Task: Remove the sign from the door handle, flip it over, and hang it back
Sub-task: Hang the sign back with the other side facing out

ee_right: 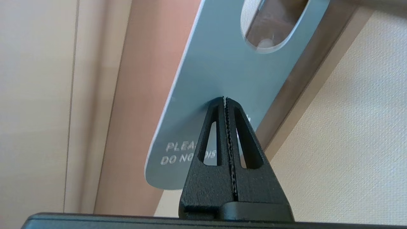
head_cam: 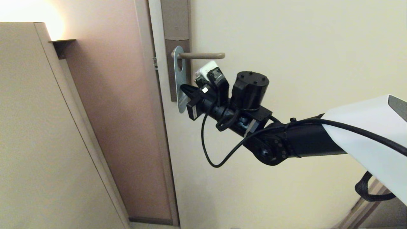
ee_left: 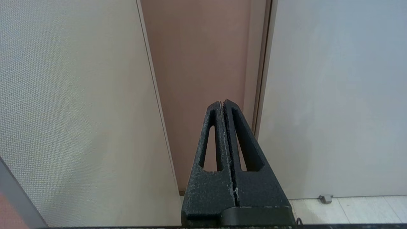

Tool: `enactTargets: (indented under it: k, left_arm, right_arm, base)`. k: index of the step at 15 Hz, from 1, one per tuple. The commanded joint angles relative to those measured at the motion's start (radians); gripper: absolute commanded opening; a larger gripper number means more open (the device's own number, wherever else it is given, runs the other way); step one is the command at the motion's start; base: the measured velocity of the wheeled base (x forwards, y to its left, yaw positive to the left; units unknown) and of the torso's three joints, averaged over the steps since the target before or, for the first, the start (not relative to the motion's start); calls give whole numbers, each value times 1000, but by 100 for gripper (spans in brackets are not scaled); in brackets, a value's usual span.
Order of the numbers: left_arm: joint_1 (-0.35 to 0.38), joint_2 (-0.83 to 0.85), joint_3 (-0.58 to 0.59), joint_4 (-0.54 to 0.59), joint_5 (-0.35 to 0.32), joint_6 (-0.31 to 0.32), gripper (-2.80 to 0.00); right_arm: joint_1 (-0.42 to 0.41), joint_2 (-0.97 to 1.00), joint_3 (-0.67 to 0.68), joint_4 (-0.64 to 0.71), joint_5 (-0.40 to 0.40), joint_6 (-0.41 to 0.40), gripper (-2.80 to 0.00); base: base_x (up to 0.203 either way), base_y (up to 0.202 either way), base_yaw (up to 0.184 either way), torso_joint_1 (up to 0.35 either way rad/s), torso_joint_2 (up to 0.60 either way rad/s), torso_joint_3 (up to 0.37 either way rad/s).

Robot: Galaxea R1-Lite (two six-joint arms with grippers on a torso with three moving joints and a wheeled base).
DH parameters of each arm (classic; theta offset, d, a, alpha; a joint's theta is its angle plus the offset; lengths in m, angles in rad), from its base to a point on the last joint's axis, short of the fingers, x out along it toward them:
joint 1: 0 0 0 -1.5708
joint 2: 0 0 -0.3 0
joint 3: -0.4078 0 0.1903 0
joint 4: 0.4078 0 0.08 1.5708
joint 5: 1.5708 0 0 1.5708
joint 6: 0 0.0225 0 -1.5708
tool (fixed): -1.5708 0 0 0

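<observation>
Blue on its visible face, one sign [head_cam: 180, 79] is hanging by its oval hole on the one door handle [head_cam: 201, 56], lying against the tall lock plate [head_cam: 176, 31] at the door's edge. Two grippers are showing across the views. The right gripper [head_cam: 186, 90] is reaching in from the right and sitting at the sign's lower part, its two fingers pressed together; whether the sign's edge is caught between them is not clear.

Only the right wrist view is showing the lettering — "PLEA…" over "DO NO… DIS…" — partly hidden behind the fingers [ee_right: 210, 140], with the oval hole above them. The head view is showing the sign nearly edge-on and the lever passing through it, which the wrist view barely catches.

The left gripper [ee_left: 222, 105] is appearing only in its own wrist view, fingers closed on nothing, pointing at the door [ee_left: 334, 95] and the brown frame [ee_left: 197, 63] low near the floor.
</observation>
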Motion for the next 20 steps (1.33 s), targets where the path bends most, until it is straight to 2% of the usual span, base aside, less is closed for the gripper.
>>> enactTargets:
  k: [1,7,12,18,20]
  left_arm:
    - [0,2,1,0,0,0,-280]
    - [0,2,-1,0,0,0,-280]
    - [0,2,-1,0,0,0,-280]
    - [0,2,1,0,0,0,-280]
    - [0,2,-1,0,0,0,-280]
  right_arm:
    - [3,-25,3,-4,7,-2,-280]
    - [24,30,-90,-7,24,2,-280]
    - [31,73,-100,-17,26,10,-280]
    - [29,142,-240,-15,14,7,-280]
    - [27,157,-247,-17,-2,6,-280]
  base:
    - [0,0,0,0,0,0]
    - [0,0,0,0,0,0]
    - [0,0,0,0,0,0]
    - [0,0,0,0,0,0]
    - [0,0,0,0,0,0]
